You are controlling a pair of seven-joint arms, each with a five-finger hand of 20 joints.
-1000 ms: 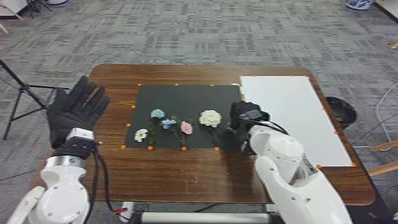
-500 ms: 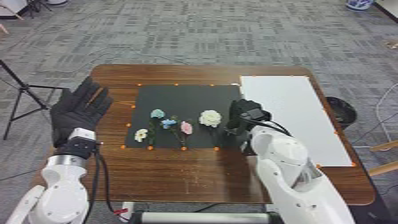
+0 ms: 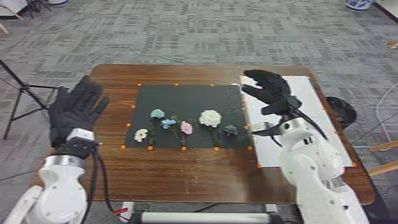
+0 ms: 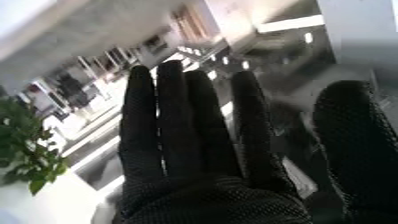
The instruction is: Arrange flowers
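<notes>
I have the left hand (image 3: 75,112), released, left of the black mat (image 3: 188,97); right hand (image 3: 274,90), released, right; flowers (image 3: 210,118) on it

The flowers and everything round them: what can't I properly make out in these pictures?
- Dark flower, head view: too small for its petals, and its stem is lost against the black mat.
- White sheet, head view: partly covered by the right hand and its arm.
- Blue-and-white pot, head view: cut off by the top edge.
- Leafy plant, right wrist view: cut off by the picture's edge.
</notes>
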